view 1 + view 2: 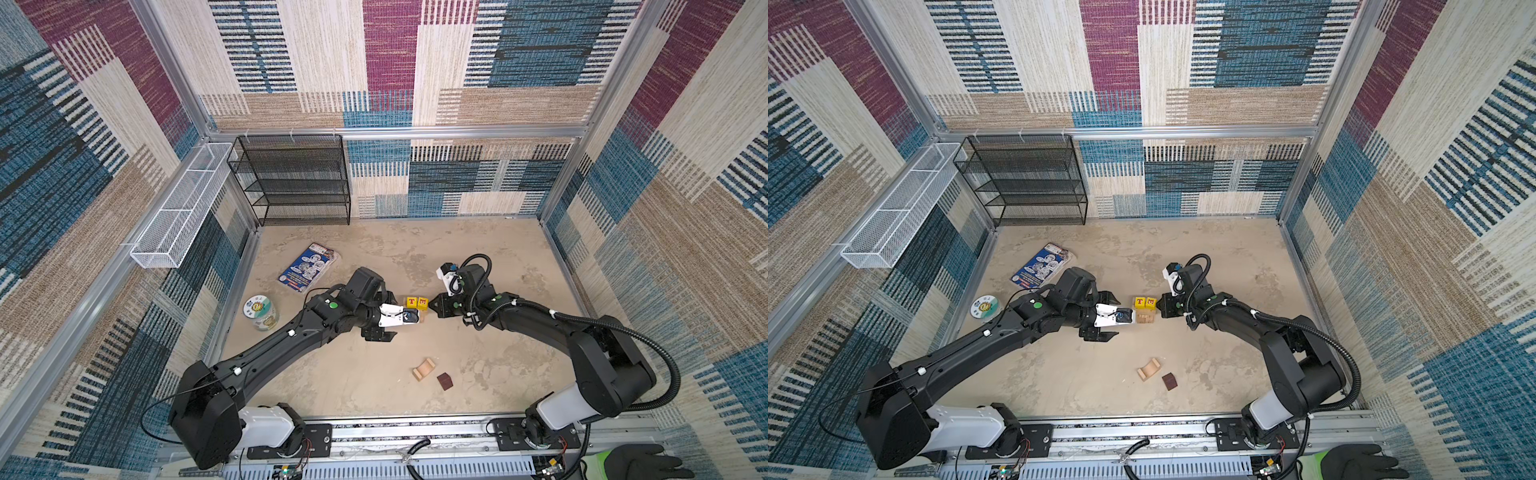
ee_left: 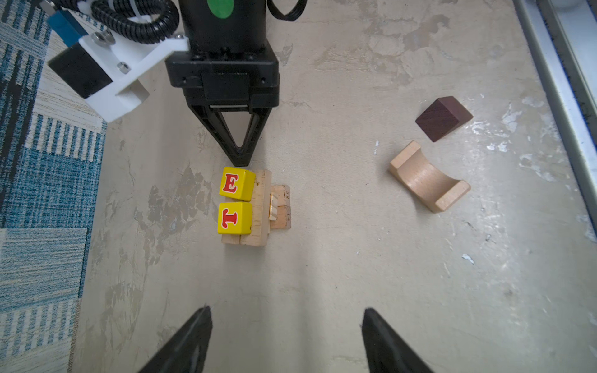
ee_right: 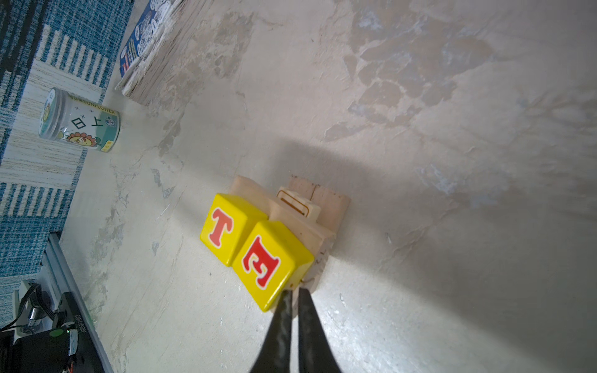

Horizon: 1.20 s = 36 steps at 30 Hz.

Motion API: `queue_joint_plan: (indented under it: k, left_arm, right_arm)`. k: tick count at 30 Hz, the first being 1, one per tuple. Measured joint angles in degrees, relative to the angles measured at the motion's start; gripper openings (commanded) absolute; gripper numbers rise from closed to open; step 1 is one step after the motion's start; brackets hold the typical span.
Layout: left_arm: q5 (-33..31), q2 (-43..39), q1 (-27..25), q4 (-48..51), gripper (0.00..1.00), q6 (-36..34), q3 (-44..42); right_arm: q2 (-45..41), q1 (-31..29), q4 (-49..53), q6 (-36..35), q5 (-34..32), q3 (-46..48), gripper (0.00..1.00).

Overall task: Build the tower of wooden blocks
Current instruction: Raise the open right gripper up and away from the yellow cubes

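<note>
**Top views: wood block tower (image 1: 417,307) sits mid-tabletop (image 1: 365,386), two pieces not on it yet**

So in both top views the tower is roughly in the middle, neither near nor far. It's pale bars (image 2: 261,226) at the bottom with two yellow cubes side by side on top: the T cube (image 2: 235,218) on the left, the E cube (image 2: 236,184) on the right.

Right end effector (image 2: 240,158) has its fingers pressed together with nothing in them. Its tip is right up at the right side of the E cube, but I can't tell if it's actually touching. Left end effector (image 2: 287,309) is spread wide and holding nothing, just left of the tower.

The arch (image 1: 424,368) lies curve-up on the near side of the tabletop, well apart from the tower. The dark brown cube (image 1: 445,381) is close beside it on the right, not touching.

Blue packet (image 1: 308,268) is far left, and the round tub (image 1: 260,312) is at the left edge.
</note>
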<state>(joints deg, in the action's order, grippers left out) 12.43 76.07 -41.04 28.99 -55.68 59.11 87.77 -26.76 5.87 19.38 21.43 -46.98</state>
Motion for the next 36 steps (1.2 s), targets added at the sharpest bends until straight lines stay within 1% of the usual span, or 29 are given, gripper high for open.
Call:
queue_joint_plan:
  k: [36]
  left_arm:
    - [-0.13,-0.48,-0.13,0.0,0.78,-0.02,-0.15]
  right_arm:
    - [1.7,0.0,2.01,-2.38,0.39,-3.13,0.11]
